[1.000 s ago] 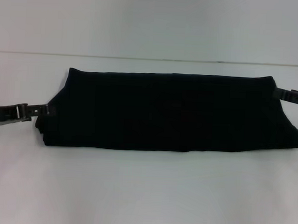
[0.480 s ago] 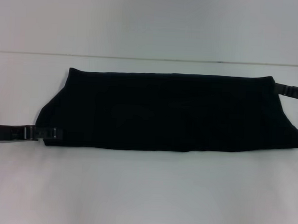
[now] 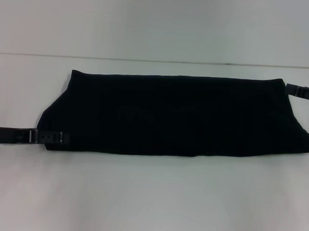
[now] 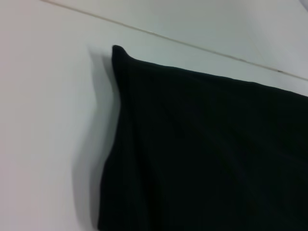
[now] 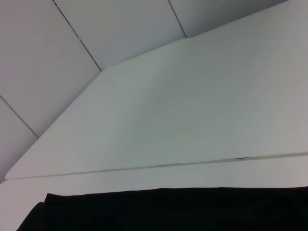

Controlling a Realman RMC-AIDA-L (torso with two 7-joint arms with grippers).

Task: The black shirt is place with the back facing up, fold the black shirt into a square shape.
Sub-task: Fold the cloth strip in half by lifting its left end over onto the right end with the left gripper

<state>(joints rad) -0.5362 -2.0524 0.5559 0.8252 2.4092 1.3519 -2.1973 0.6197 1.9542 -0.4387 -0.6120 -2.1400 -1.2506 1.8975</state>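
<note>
The black shirt (image 3: 180, 117) lies on the white table as a long folded band, running left to right. My left gripper (image 3: 60, 137) reaches in low from the left and sits at the band's near-left corner. Over at the far-right corner is my right gripper (image 3: 293, 90), held above the table. The left wrist view shows the black shirt (image 4: 207, 154) with one pointed corner raised slightly. Only a strip of the black shirt (image 5: 168, 209) shows in the right wrist view, along the picture's edge.
The white table (image 3: 150, 198) extends in front of the shirt and on both sides. A thin seam (image 3: 147, 60) runs across the table behind the shirt. A pale panelled wall (image 5: 96, 29) stands beyond the table.
My left gripper has moved from the middle of the shirt's left edge to its near-left corner. The right gripper has barely moved. The shirt keeps its shape.
</note>
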